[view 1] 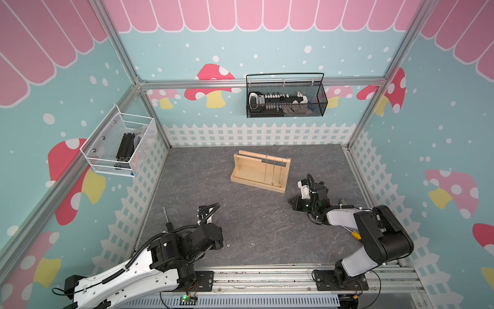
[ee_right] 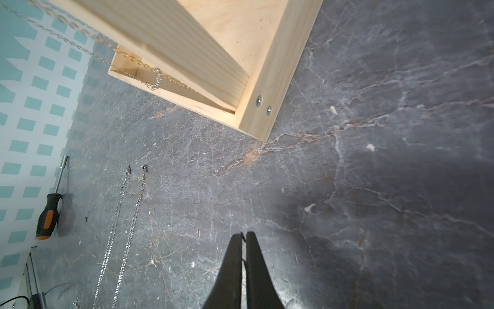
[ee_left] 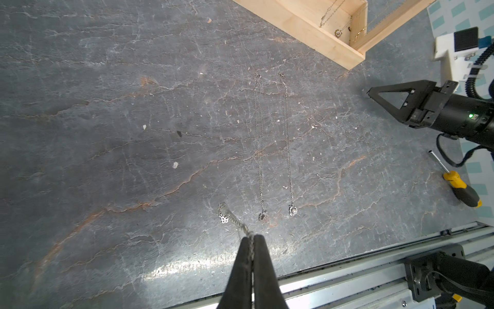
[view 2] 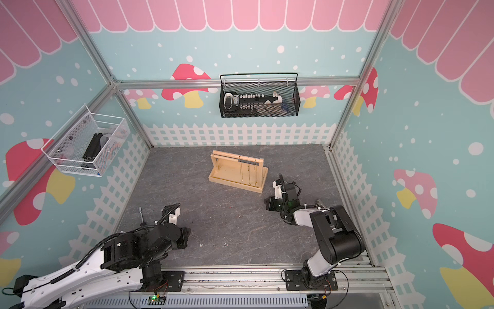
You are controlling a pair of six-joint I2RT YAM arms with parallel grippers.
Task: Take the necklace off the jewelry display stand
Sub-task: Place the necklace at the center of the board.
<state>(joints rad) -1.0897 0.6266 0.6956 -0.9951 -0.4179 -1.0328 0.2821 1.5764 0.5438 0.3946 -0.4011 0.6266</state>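
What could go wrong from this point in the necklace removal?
1. The left gripper pinches the necklace only at its fingertips, so the thin chain might slip out.
2. Its pendant sits close beside the two laid-out necklaces; dragging it could tangle or disturb them.
3. The chains on the jewelry display stand hang close together, so lifting one may snag a neighbour.

Toward the back of the tabletop (view 1: 203, 187): jewelry display stand (view 1: 256, 184). Before it, side by side: two necklaces (ee_left: 260, 144). Right of these: screwdriver (ee_left: 461, 188). On the back wall: wire basket (view 1: 318, 107).
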